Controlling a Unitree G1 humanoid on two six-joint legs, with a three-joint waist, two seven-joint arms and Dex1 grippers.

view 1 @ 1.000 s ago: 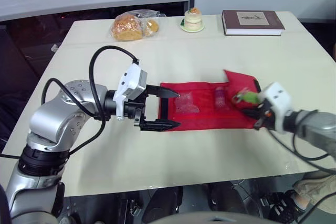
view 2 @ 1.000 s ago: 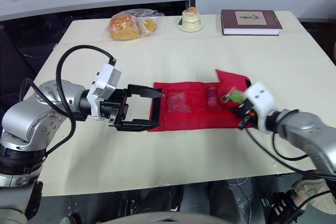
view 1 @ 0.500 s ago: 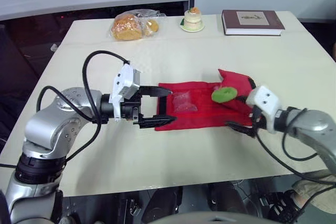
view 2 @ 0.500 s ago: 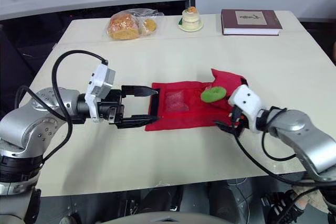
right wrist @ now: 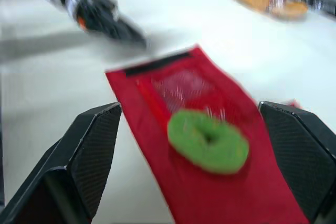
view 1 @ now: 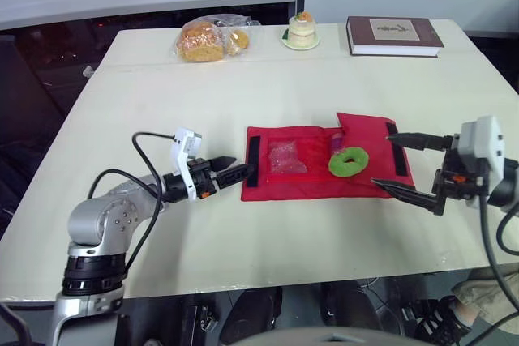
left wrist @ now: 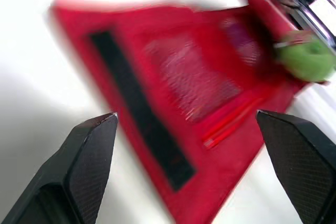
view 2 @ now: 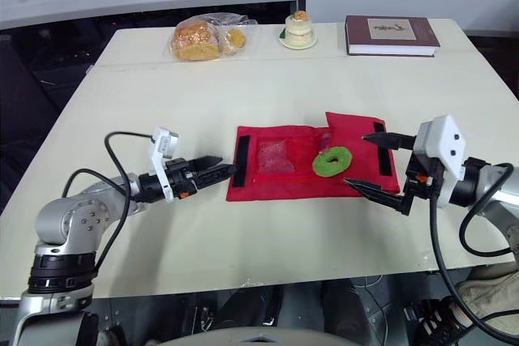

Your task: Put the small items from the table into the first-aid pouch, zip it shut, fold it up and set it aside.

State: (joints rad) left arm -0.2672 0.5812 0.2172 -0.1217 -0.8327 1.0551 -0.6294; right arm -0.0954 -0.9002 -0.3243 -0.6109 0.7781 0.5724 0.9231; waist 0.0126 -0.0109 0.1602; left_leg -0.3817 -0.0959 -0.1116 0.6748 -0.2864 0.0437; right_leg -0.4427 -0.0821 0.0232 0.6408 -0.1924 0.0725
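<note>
The red first-aid pouch (view 1: 312, 185) lies unfolded and flat on the table. A green ring (view 1: 349, 161) rests on its right half, next to a small pink item (view 1: 336, 143). A clear packet (view 1: 284, 157) sits under the mesh pocket. My left gripper (view 1: 236, 168) is open, low over the table, its tips just short of the pouch's left edge by the black strip (view 1: 253, 160). My right gripper (view 1: 383, 160) is open at the pouch's right edge, its fingers spread on either side of that end, holding nothing. The right wrist view looks past the green ring (right wrist: 208, 140) to the left gripper (right wrist: 126, 32).
At the table's far edge are a bag of bread (view 1: 203, 38), a small cake on a plate (view 1: 302, 30) and a dark book (view 1: 393, 34). Bare tabletop lies in front of the pouch and to its left.
My right gripper opened and let go of the pouch's right edge; that arm drew back to the right. My left gripper pulled back left off the pouch.
</note>
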